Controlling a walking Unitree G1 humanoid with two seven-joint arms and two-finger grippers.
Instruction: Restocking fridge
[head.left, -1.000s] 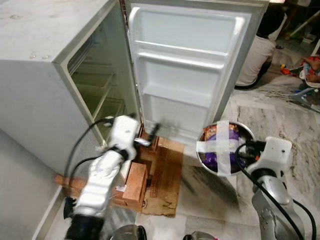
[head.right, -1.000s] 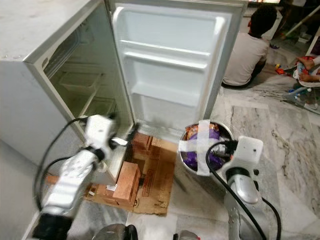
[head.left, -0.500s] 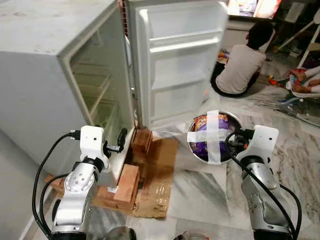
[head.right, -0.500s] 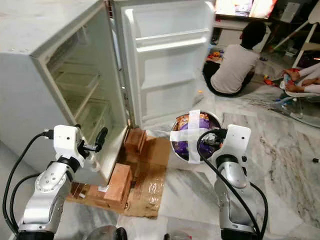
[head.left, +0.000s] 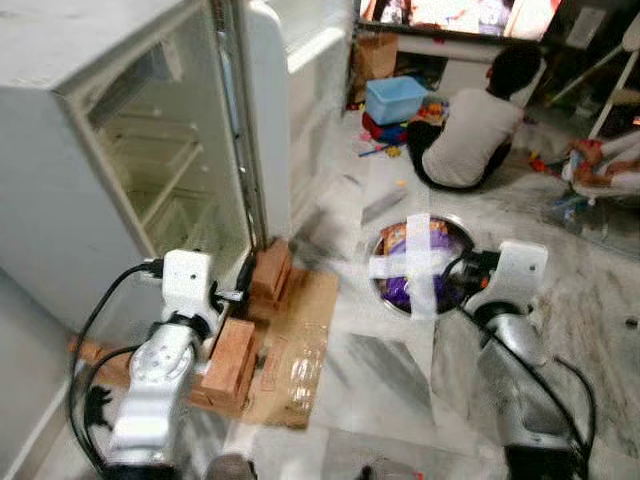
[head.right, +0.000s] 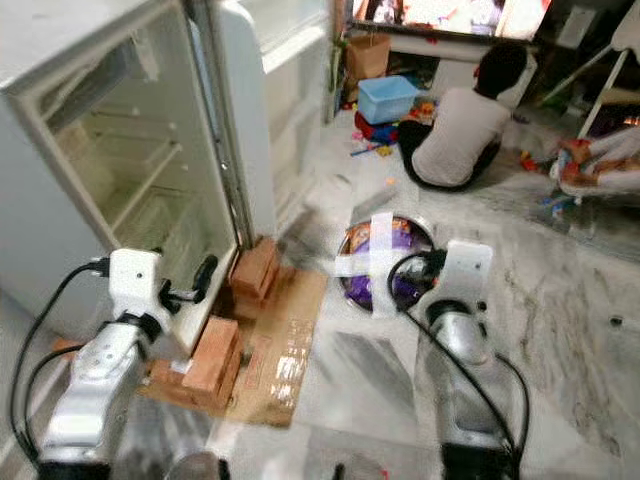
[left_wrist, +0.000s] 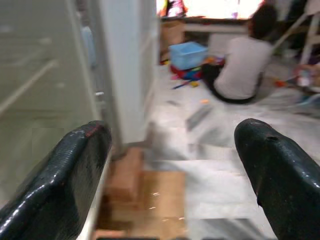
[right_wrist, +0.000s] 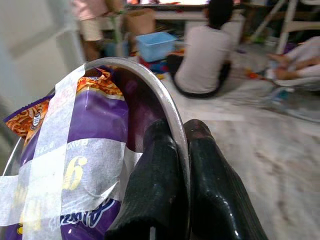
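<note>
Carrying step, by the look of it: right gripper (right_wrist: 175, 165) clamped on the rim of the steel bowl (head.left: 455, 232) with the taped purple packet (right_wrist: 95, 130), held low beside the open fridge (head.left: 150, 170). Left gripper (left_wrist: 175, 165) spread wide, empty, by the door (head.left: 268, 110). Next: swing toward the shelves (head.right: 120, 180). In the way: bricks (head.left: 232, 355), cardboard (head.left: 290, 350); 3 people beyond.

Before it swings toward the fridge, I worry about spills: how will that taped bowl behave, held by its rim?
The bowl looks like rigid metal, so it shouldn't flex. The right gripper pinches one rim edge only, so it may tilt or slip on the smooth steel. The tape crossed over the purple packet should probably keep it inside.
</note>
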